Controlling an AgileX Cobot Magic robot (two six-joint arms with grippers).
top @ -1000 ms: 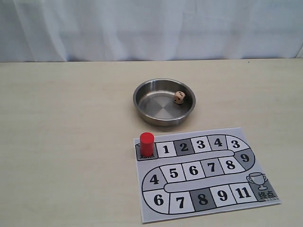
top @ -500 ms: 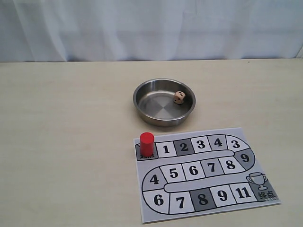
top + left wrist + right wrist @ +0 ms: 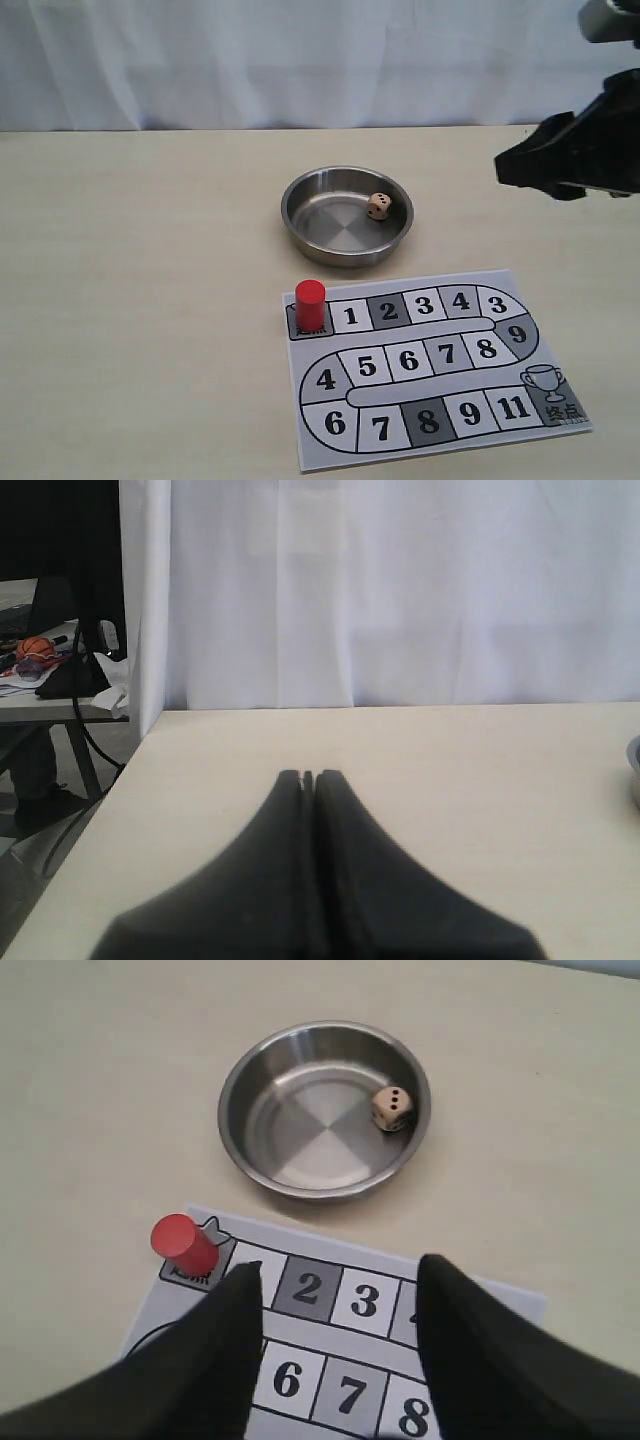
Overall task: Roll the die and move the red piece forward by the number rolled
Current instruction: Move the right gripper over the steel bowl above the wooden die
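The die (image 3: 378, 206) (image 3: 392, 1108), a tan cube with dark dots, rests inside a steel bowl (image 3: 300, 196) (image 3: 240, 1100) against its wall. The red piece (image 3: 310, 304) (image 3: 184, 1244) stands upright on the start square of the paper game board (image 3: 440, 345) (image 3: 360, 1300). My right gripper (image 3: 340, 1275) (image 3: 520, 168) is open and empty; it hangs high at the right of the exterior view, above and apart from bowl and board. My left gripper (image 3: 308, 776) is shut on nothing over bare table, out of the exterior view.
A white curtain (image 3: 300, 60) backs the table (image 3: 140, 300). In the left wrist view the table's edge (image 3: 100, 810) drops off beside a cluttered desk (image 3: 50, 670), and the bowl's rim (image 3: 634, 770) just shows.
The right arm has come into the exterior view at the upper right, where no arm showed before. Die, bowl, red piece and board have not moved.
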